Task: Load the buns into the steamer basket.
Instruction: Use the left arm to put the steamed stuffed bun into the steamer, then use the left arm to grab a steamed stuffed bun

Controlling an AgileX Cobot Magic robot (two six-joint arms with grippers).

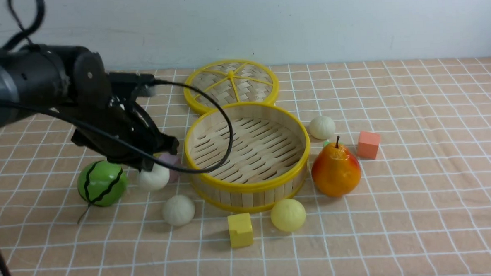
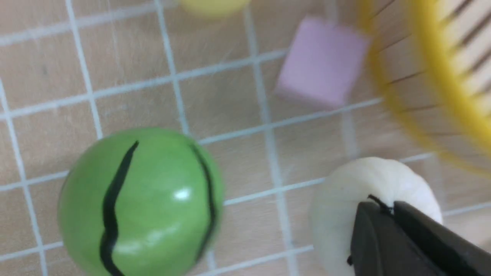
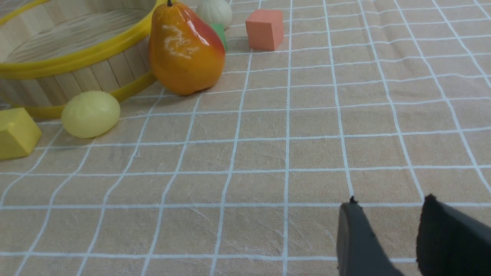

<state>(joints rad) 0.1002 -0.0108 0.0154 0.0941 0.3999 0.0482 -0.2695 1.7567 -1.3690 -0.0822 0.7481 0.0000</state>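
No legible text, label, brand, number or sign appears in any view. The steamer basket (image 1: 231, 194), the buns (image 1: 178, 210), the pear (image 1: 336, 171) and the cubes (image 1: 240, 229) have plain, unmarked surfaces.

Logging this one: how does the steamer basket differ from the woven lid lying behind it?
The steamer basket has an upright wooden wall and a slatted floor, while the lid is a flat woven disc. The lid has yellow spokes across its face and the basket has none. The basket lies nearer the robot, and in the front view its far rim covers the lid's near edge. Both are round, bamboo-coloured, yellow-rimmed and hold nothing.
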